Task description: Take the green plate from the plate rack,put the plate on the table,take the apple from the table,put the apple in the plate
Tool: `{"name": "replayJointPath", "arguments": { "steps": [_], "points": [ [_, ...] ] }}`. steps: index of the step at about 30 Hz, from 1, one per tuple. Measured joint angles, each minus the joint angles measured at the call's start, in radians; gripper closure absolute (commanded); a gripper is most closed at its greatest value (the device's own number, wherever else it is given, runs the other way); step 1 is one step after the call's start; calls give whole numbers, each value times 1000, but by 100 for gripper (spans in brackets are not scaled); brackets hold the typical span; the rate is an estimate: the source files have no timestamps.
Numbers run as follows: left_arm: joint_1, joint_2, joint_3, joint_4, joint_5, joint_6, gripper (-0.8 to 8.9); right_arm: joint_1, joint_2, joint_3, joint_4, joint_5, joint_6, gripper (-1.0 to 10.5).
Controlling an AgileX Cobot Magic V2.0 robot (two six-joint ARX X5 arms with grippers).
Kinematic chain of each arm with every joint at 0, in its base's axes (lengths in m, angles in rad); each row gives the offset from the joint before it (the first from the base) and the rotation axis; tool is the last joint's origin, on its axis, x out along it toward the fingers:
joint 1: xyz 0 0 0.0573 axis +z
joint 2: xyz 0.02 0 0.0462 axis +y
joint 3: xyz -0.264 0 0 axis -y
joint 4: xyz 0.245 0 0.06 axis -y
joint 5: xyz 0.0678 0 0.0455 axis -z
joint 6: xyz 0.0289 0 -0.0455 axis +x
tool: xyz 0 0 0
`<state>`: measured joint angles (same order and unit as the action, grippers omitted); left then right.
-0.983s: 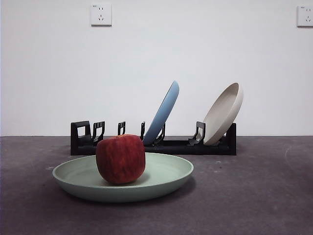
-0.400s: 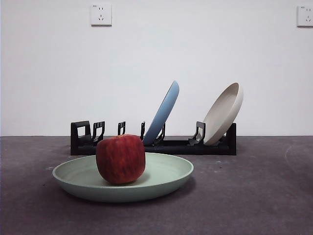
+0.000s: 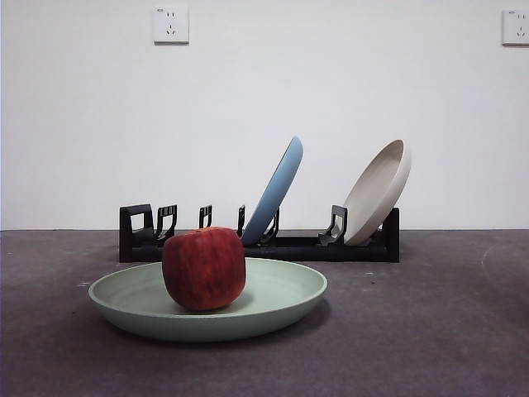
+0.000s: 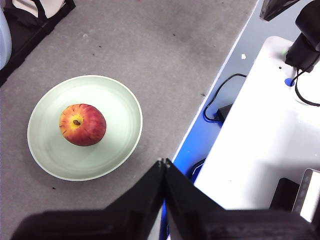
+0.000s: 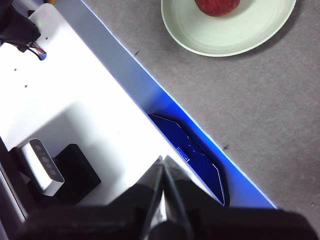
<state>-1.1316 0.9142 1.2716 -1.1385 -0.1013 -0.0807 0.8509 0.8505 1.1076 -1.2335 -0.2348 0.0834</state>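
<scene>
The green plate (image 3: pixel 273 299) lies flat on the table (image 3: pixel 430 331) in front of the plate rack (image 3: pixel 289 246). The red apple (image 3: pixel 203 268) sits inside the plate, at about its middle. The left wrist view shows the plate (image 4: pixel 115 130) and the apple (image 4: pixel 82 124) from above. The right wrist view shows part of the plate (image 5: pixel 235 35) and the apple's edge (image 5: pixel 217 6). My left gripper (image 4: pixel 164 162) is shut and empty, held high near the table's edge. My right gripper (image 5: pixel 163 159) is shut and empty, over the white base beside the table.
A light blue plate (image 3: pixel 275 190) and a cream-white plate (image 3: pixel 378 192) lean in the rack. The rack's left slots stand bare. A white base (image 4: pixel 260 125) with cables borders the table's edge. Two wall sockets (image 3: pixel 170 25) are on the white wall.
</scene>
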Motion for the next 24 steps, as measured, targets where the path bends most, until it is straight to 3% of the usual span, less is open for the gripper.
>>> {"name": "replayJointPath", "arguments": {
  "steps": [9, 12, 16, 20, 24],
  "points": [
    [6, 0, 0, 55, -5, 2, 817, 0, 0, 0, 0, 0, 0, 946],
    [56, -10, 0, 139, -58, 55, 817, 0, 0, 0, 0, 0, 0, 946],
    [217, -39, 0, 349, -89, 176, 817, 0, 0, 0, 0, 0, 0, 946],
    [445, -86, -1, 517, 20, 236, 817, 0, 0, 0, 0, 0, 0, 946],
    [685, -156, -35, 586, 103, 250, 817, 0, -1, 0, 0, 0, 0, 946]
  ]
}}
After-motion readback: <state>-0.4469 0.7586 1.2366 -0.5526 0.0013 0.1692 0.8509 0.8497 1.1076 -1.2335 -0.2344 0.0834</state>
